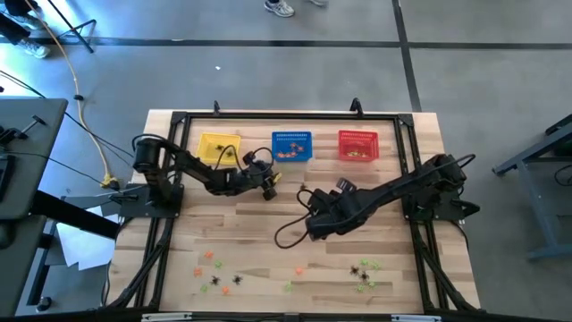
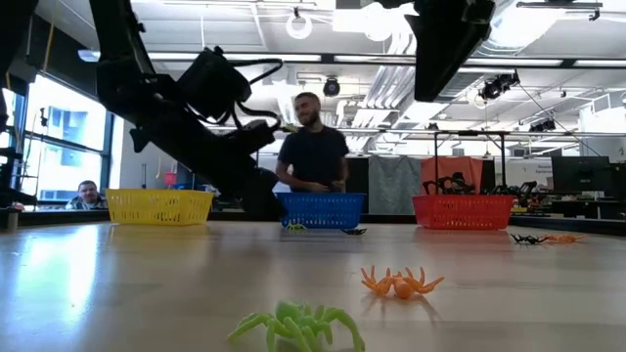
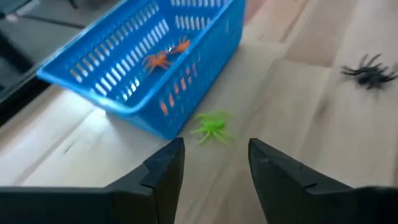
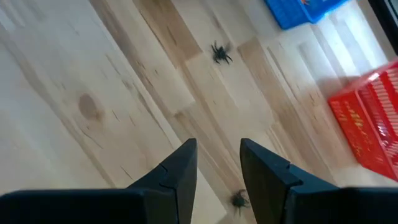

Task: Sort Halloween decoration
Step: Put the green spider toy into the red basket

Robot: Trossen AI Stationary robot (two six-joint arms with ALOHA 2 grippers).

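My left gripper stands open low over the table, just in front of the blue basket. A light green spider lies on the wood beside the basket's wall, ahead of the fingertips. Orange trinkets lie inside that basket. A black spider lies on the table farther right. My right gripper hangs open above mid-table, pointing steeply down. A small black spider shows low in its gap, but it lies on the wood well below the fingers. More decorations lie scattered near the front edge.
The yellow basket and the red basket flank the blue one along the far side. Green and orange spiders lie close to the low camera. A person stands beyond the table's far edge.
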